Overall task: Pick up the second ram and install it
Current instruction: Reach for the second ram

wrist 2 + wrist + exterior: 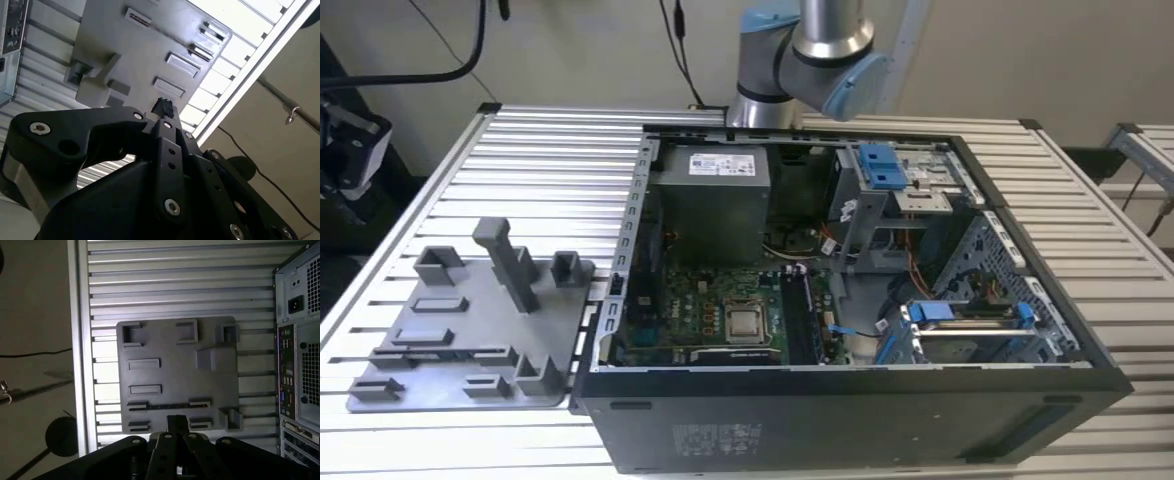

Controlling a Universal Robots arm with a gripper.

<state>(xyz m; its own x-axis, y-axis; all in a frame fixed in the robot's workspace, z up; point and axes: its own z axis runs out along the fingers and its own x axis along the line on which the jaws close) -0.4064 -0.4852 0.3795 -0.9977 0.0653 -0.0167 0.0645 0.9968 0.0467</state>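
first wrist view: second ram [167, 406] slim, dark, edge-on in grey fixture [175, 375]; gripper [177, 419] pressed together

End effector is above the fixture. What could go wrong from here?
1. The second ram looks like a thin strip on edge between grey fixture blocks; an off-centre descent by the end effector could strike them.
2. The tall post stands on the fixture toward the case wall; a low carry might clip either.

The claw [176, 422] covers one edge of the fixture plate [165, 345], and the arm [821, 40] is cut off.
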